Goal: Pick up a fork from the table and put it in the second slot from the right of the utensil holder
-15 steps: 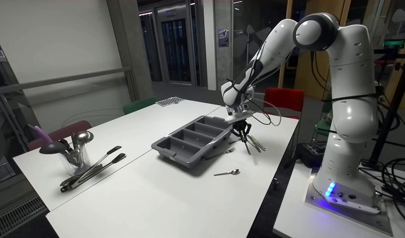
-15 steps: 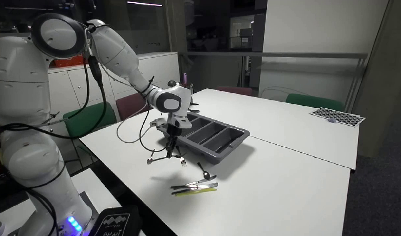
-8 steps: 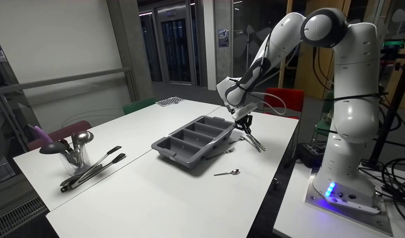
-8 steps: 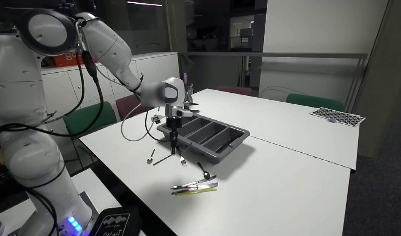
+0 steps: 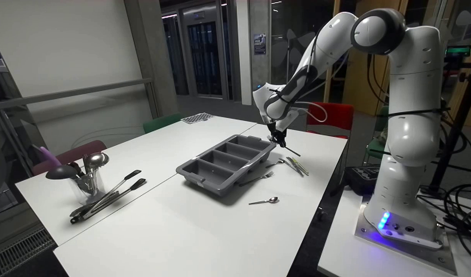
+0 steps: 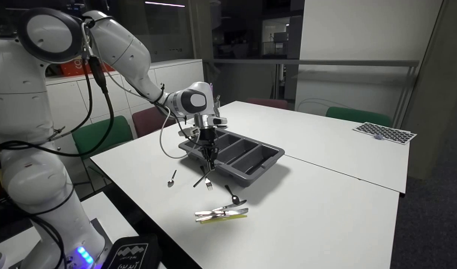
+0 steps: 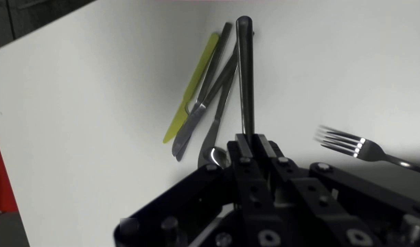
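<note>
Just now the gripper (image 7: pixel 254 145), narrow and pinching what is probably the fork (image 7: pixel 245 73), has moved right in an exterior view toward the utensil holder (image 6: pixel 230 170), so the carry seems under way, with the second slot from the right (image 6: pixel 238 152) still to reach

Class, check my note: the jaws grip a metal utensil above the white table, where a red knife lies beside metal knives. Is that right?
Not quite: the coloured knife is yellow-green, not red, as the wrist view shows. The rest is right: the jaws grip a metal utensil above the white table, where that knife lies beside metal knives.
</note>
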Robot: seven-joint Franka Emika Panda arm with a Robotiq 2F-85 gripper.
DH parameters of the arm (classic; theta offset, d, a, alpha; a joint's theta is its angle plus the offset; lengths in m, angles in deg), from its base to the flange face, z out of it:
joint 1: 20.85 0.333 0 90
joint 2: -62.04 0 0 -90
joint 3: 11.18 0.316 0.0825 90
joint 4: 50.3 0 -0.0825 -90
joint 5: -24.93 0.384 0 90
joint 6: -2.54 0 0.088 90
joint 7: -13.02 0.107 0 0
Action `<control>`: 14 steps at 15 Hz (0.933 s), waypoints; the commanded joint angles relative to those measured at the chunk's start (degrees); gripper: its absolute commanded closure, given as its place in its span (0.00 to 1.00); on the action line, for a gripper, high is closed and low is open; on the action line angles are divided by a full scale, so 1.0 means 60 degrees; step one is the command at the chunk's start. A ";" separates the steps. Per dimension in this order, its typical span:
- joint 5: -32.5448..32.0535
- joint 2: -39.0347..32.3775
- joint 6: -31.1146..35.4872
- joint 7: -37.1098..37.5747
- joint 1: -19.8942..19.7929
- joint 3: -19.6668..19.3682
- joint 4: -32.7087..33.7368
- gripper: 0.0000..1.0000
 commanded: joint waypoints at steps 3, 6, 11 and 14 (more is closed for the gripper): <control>0.0973 0.0070 0.1087 -0.3622 -0.0697 0.0222 0.0237 0.98; 0.2449 -0.0149 0.0680 -0.5758 -0.0911 0.0460 0.0609 0.98; 0.4634 -0.0415 -0.1738 -0.7227 -0.1112 0.0733 0.1416 0.98; 0.5071 -0.0576 -0.3165 -0.5952 -0.1033 0.0646 0.1892 0.98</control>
